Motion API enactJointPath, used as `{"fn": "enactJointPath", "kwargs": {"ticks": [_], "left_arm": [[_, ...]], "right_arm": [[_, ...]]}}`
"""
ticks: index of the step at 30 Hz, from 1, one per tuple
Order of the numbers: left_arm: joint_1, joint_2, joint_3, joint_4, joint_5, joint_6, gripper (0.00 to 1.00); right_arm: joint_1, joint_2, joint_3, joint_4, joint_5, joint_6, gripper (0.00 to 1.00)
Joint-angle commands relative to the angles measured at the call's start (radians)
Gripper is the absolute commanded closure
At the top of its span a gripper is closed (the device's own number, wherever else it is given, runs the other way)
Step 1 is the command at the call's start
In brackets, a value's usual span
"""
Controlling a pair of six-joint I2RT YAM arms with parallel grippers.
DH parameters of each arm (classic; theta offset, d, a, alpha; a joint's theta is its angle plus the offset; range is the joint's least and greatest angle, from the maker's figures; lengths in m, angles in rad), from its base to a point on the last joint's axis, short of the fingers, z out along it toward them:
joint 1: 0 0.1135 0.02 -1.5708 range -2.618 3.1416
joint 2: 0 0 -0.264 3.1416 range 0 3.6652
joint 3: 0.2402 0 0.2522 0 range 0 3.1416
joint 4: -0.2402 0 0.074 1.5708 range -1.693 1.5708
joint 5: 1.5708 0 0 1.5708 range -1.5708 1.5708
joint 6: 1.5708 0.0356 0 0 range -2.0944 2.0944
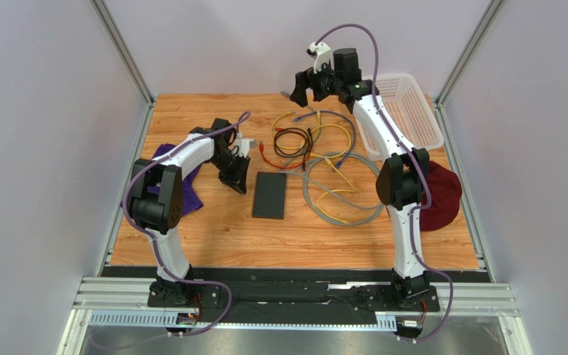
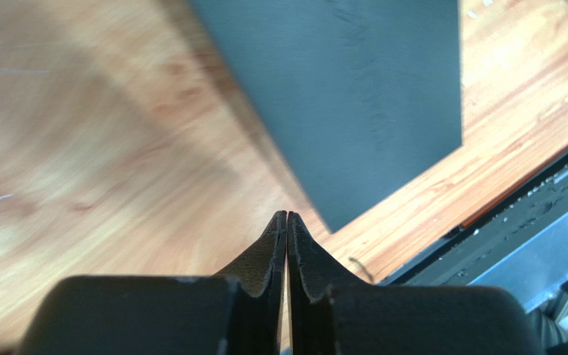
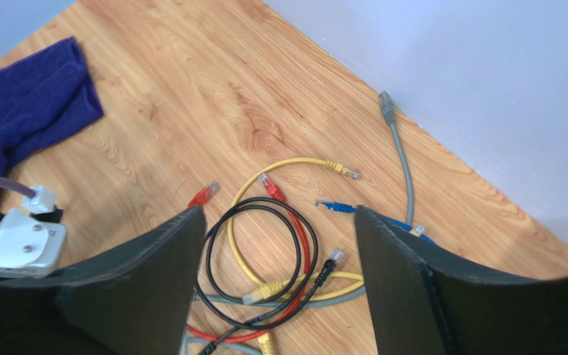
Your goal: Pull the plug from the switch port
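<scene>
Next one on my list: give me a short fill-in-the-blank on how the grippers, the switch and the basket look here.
1. The right gripper, above the cables, has its jaws ____.
2. The left gripper, next to the switch, is ____, holding nothing.
3. The basket at the far right of the table is ____ in colour.
Missing words: open; shut; white.

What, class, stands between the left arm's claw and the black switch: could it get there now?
Probably yes. The left claw hangs just beside the switch, with nothing lying between them; the loose cables sit past the switch's far end.
</scene>
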Motion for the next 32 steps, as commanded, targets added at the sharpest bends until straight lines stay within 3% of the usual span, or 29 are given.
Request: {"fn": "enactJointPath", "kwargs": {"ticks": [1,6,11,12,14,15,25,32], "left_arm": [[0.014,-0.041,0.064,0.013,-0.006,0.0,0.73],[0.016,-0.035,0.108,0.001,-0.015,-0.003,0.67],[0.016,-0.047,0.138,-0.019,-0.058,0.003,0.51],[0.016,-0.056,0.139,-0.019,-0.07,0.003,0.42],[0.016,-0.065,0.144,-0.022,-0.075,0.001,0.1],[0.016,-0.07,0.145,-0.022,-0.078,0.001,0.04],[0.014,-0.056,0.145,-0.001,-0.092,-0.008,0.04],[0.014,-0.024,0.173,-0.004,-0.075,-0.031,0.04]], "right_arm": [[0.017,-0.134,-0.096,0.056,0.072,0.041,0.0],[0.021,-0.263,-0.265,0.047,0.177,0.096,0.0],[0.04,-0.381,-0.493,0.059,0.265,0.197,0.0],[0.04,-0.423,-0.522,0.062,0.282,0.207,0.0],[0.049,-0.464,-0.584,0.059,0.296,0.23,0.0],[0.052,-0.51,-0.642,0.062,0.302,0.236,0.0],[0.087,-0.796,-0.995,0.064,0.476,0.228,0.0],[0.087,-0.883,-1.058,0.059,0.536,0.179,0.0]]}}
